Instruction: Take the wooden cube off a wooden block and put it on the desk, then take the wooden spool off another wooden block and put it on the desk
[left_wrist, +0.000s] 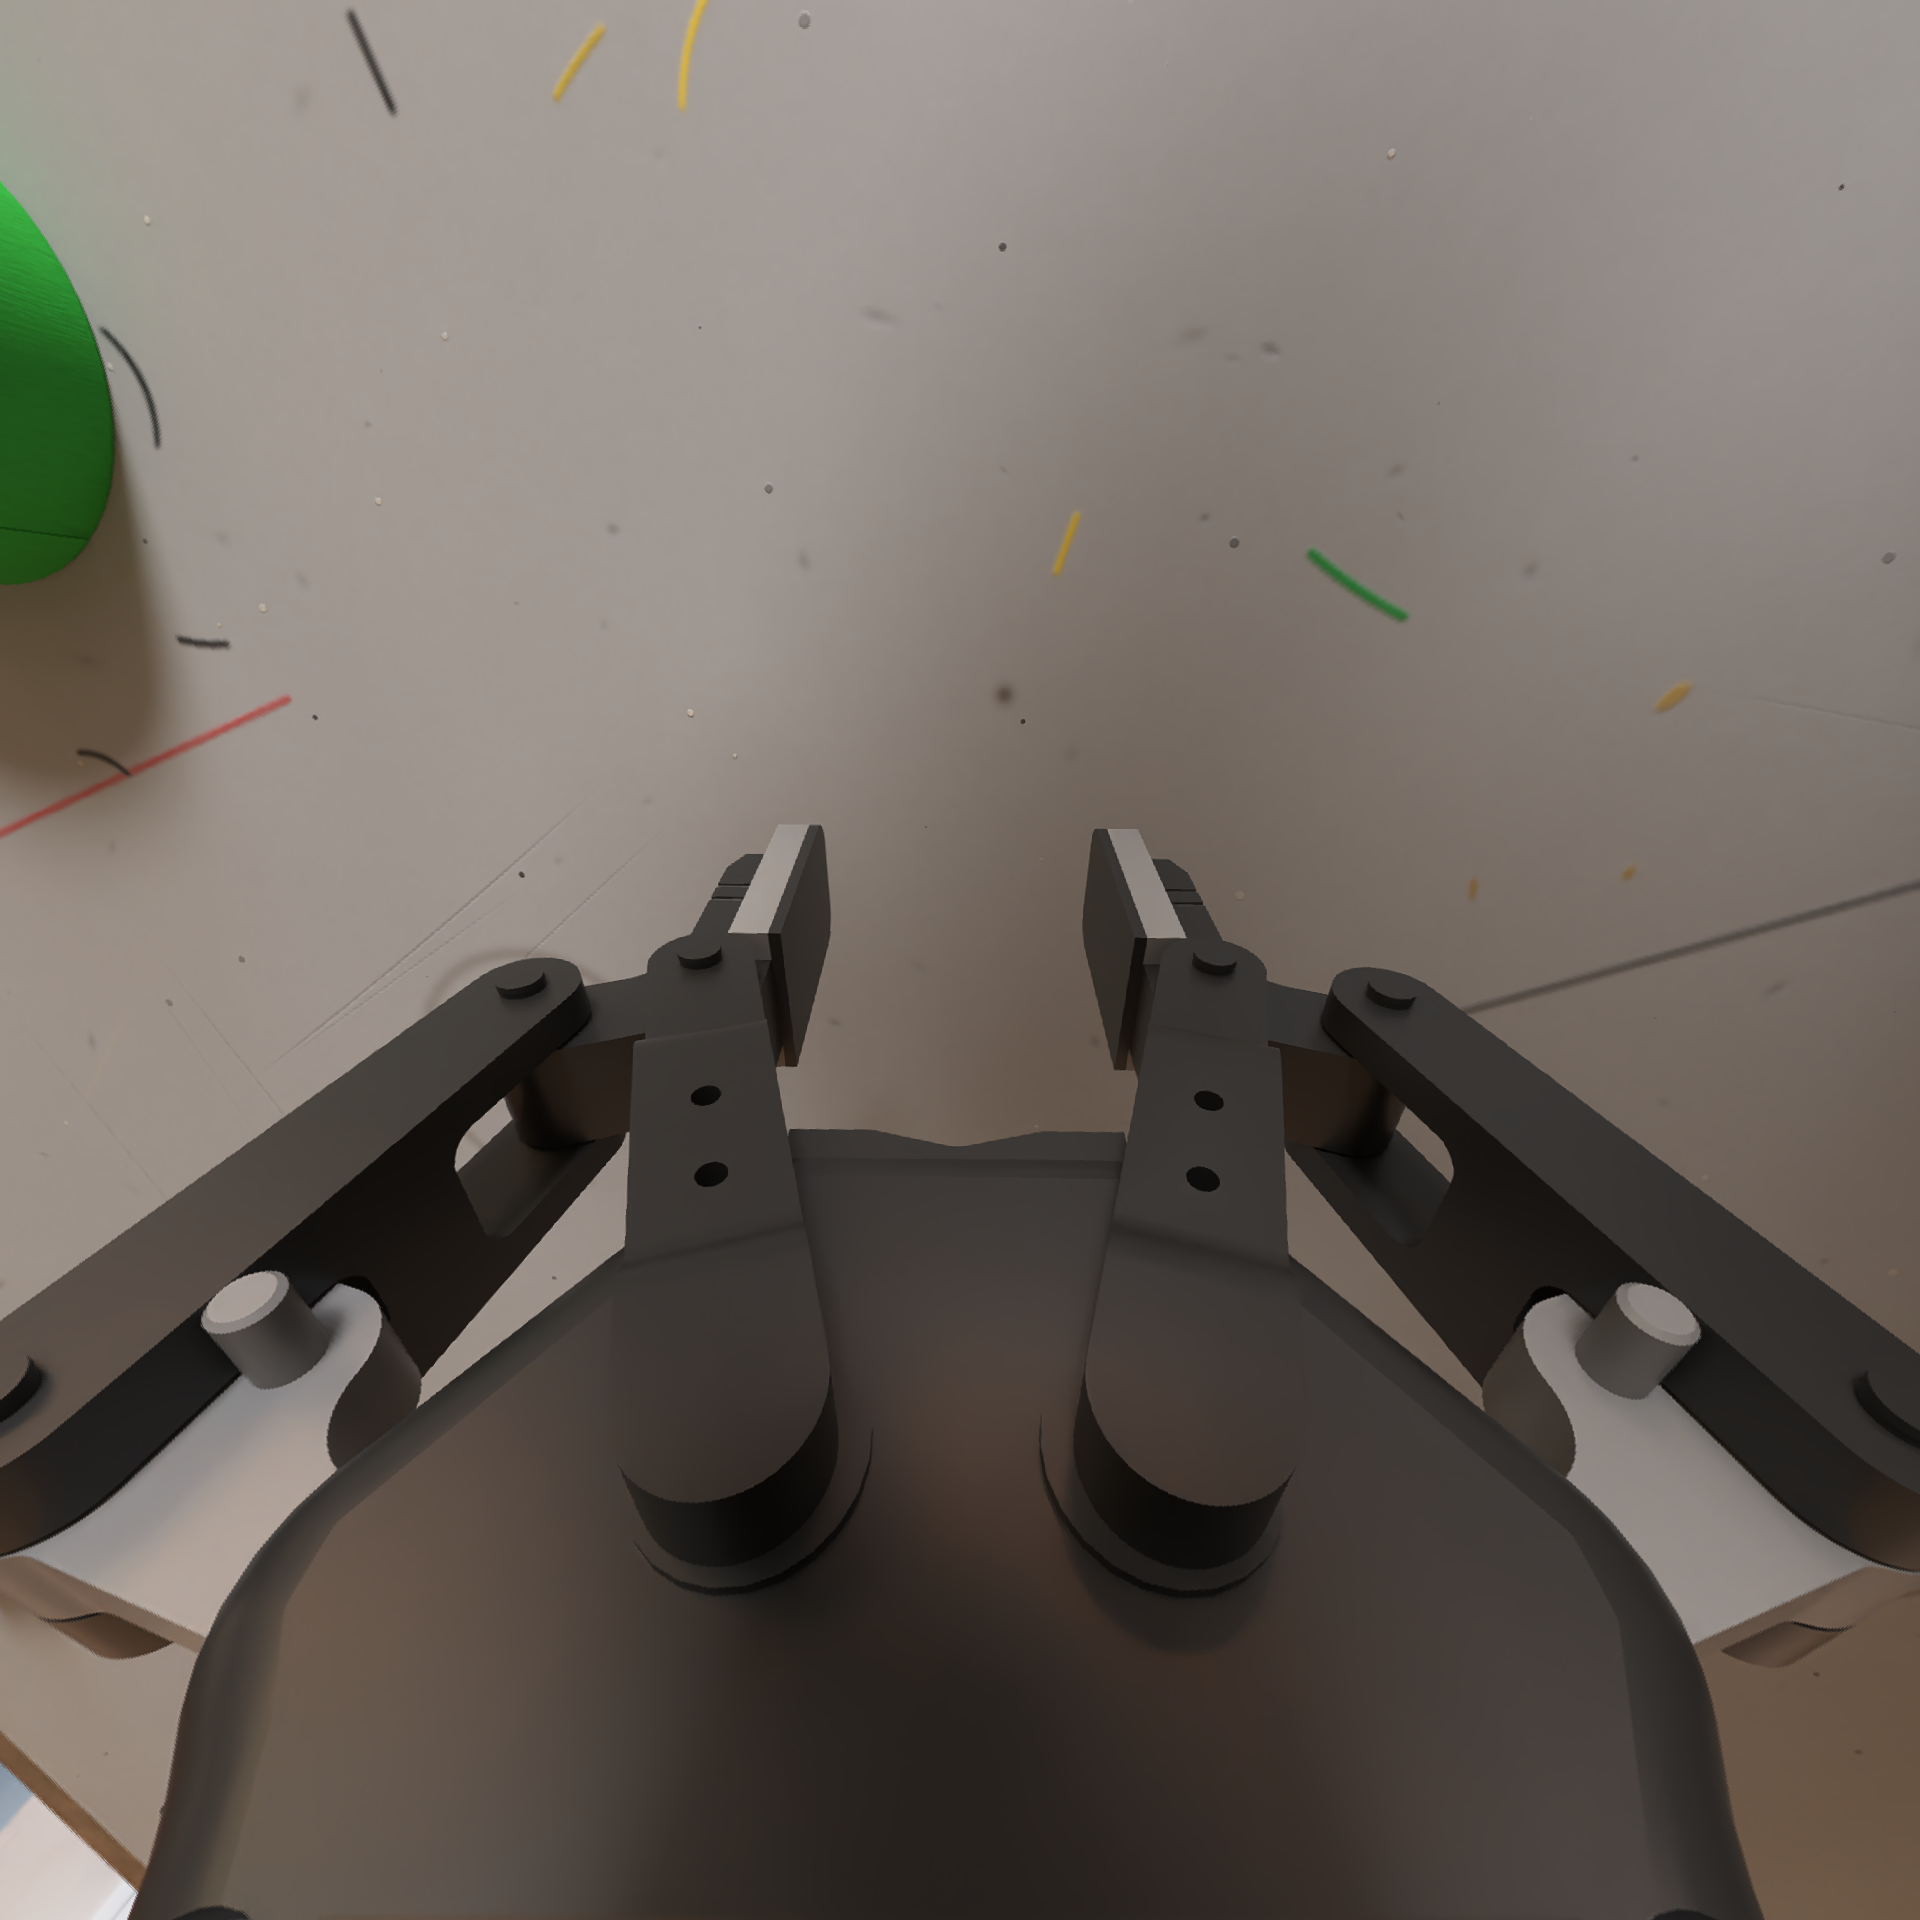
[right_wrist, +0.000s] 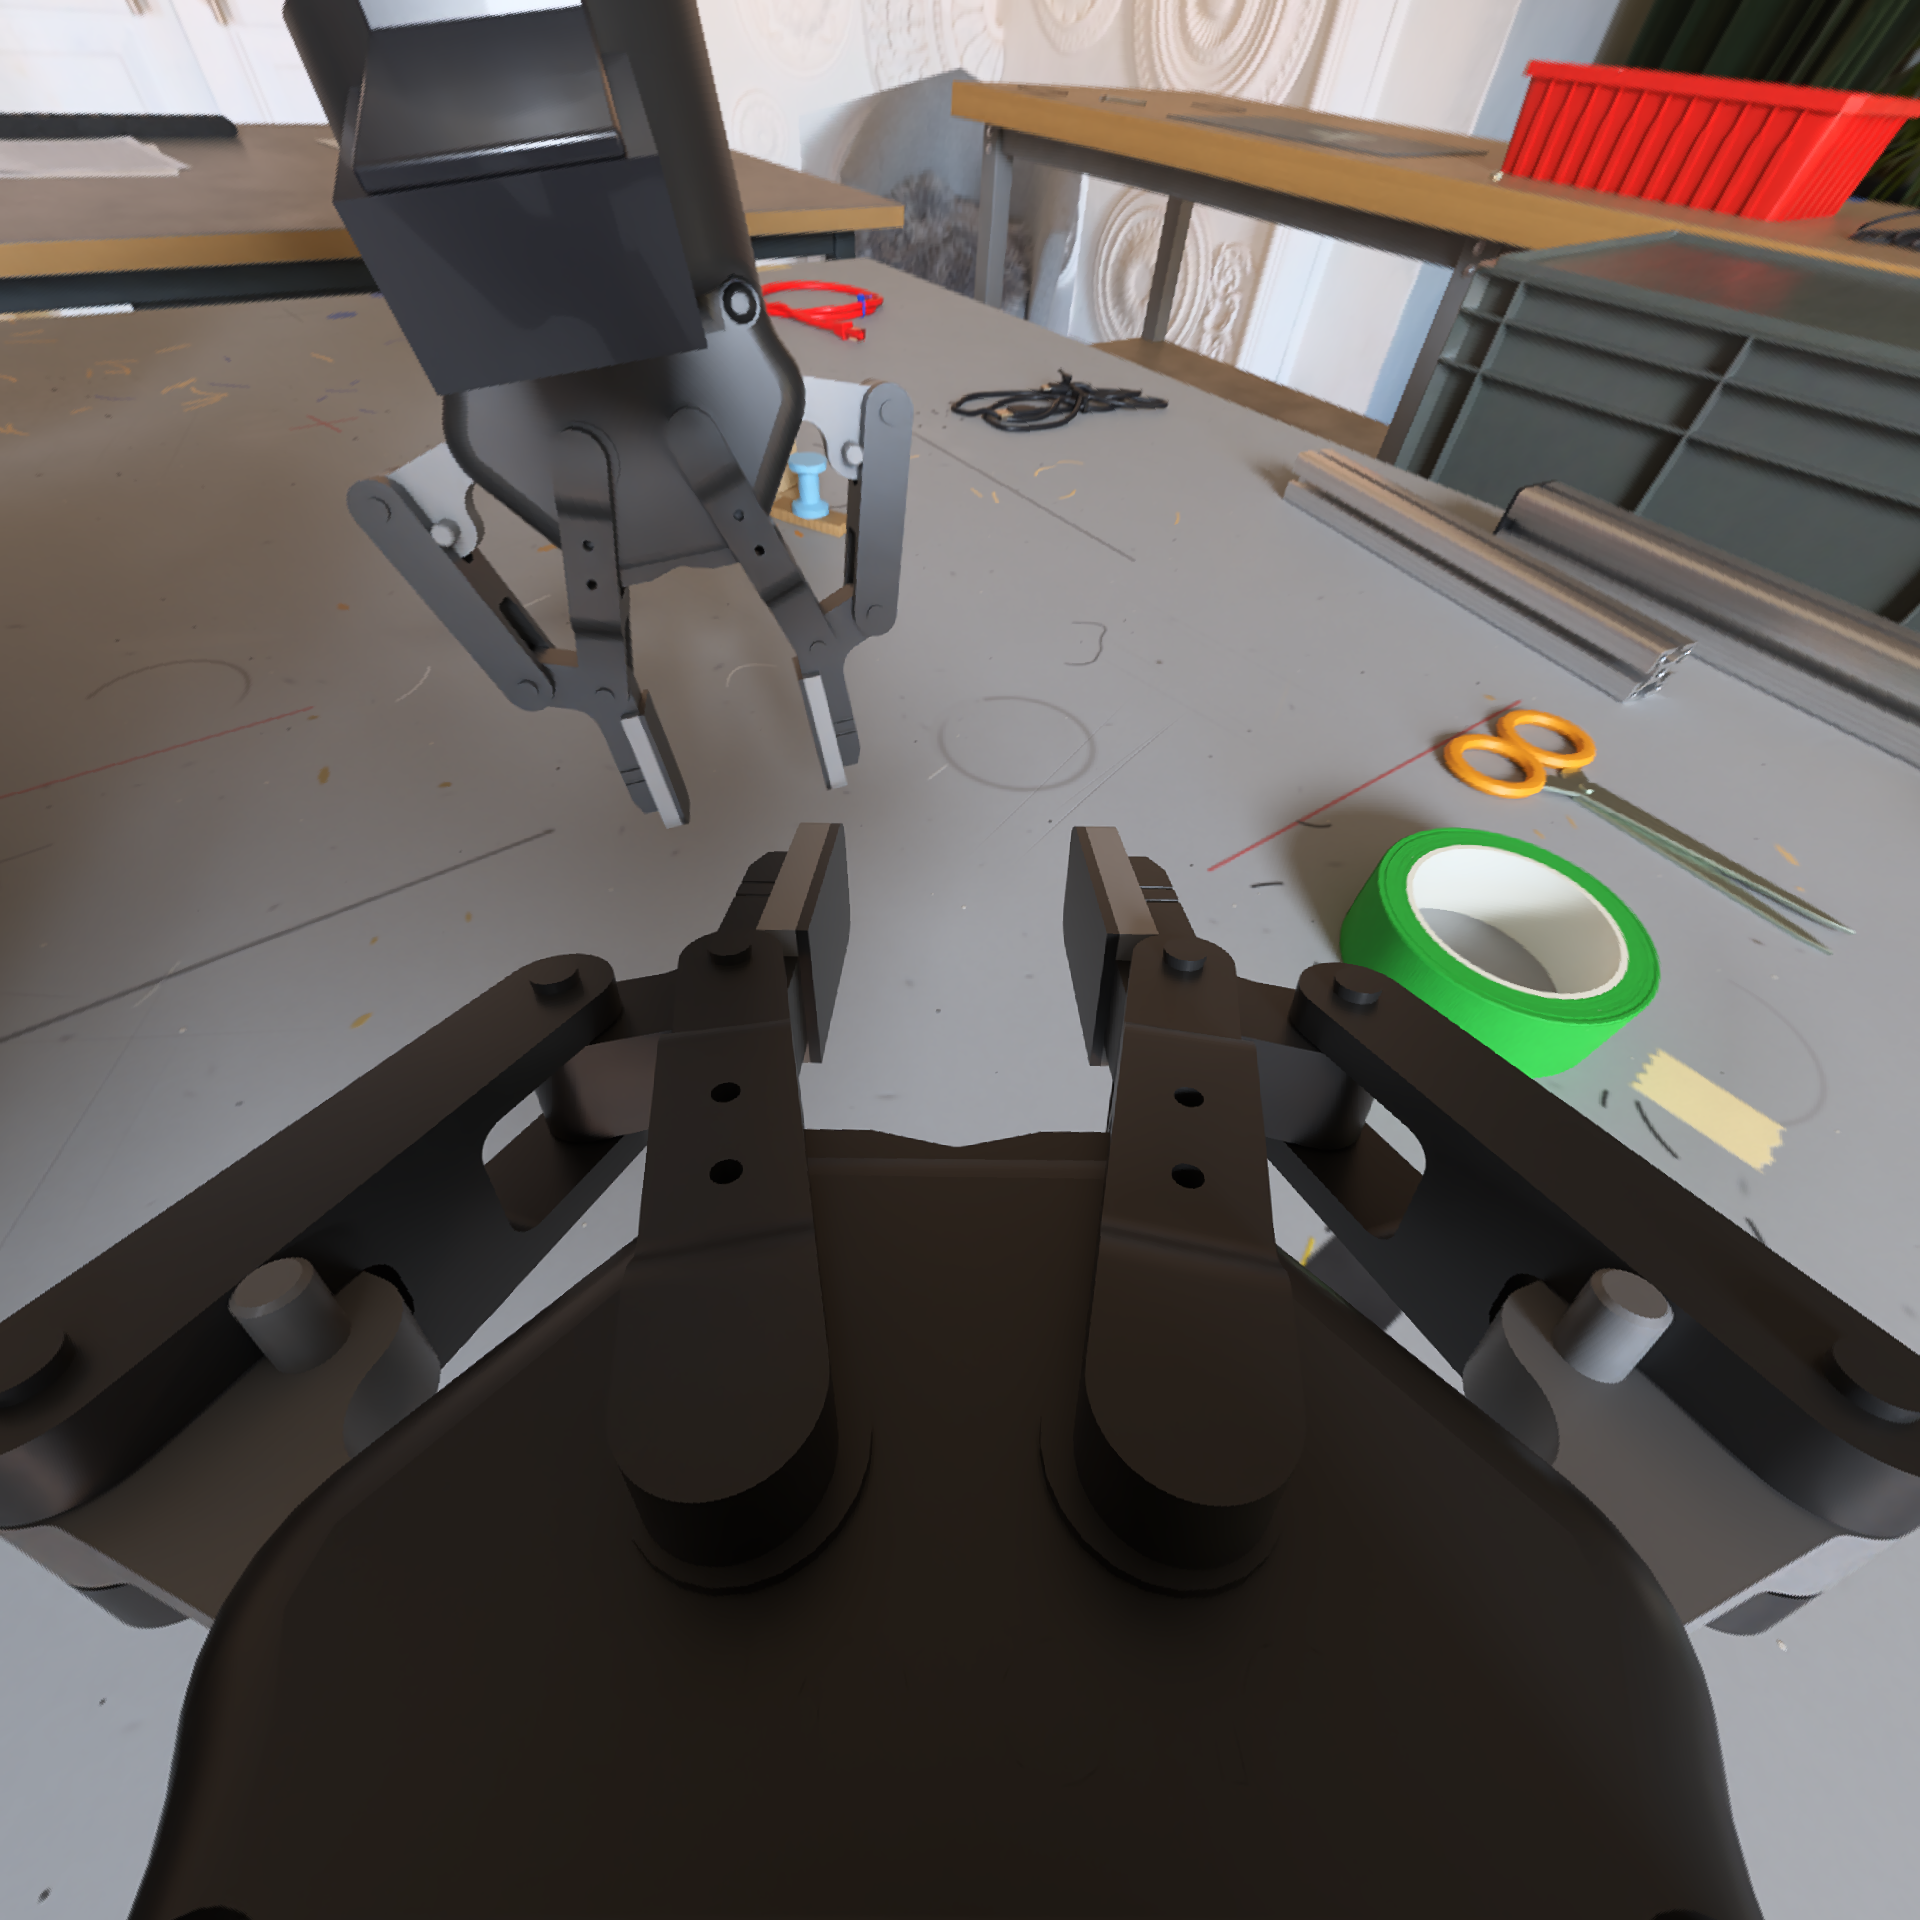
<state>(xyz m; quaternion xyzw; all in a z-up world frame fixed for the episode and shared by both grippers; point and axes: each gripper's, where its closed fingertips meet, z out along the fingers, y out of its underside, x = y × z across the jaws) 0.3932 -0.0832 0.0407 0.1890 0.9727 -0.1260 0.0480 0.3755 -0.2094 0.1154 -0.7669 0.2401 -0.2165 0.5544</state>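
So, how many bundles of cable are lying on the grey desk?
2: a red coiled cable bundle at the far end of the desk, and a black tangled cable bundle to its right. The other hand may hide more.

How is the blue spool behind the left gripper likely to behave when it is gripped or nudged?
The spool stands upright on a wooden block, narrow-waisted with wider flanges, so a sideways nudge would probably tip it. Once on its side it may well roll. Its waist looks rigid and should suit two fingers, though much is hidden behind the left gripper.
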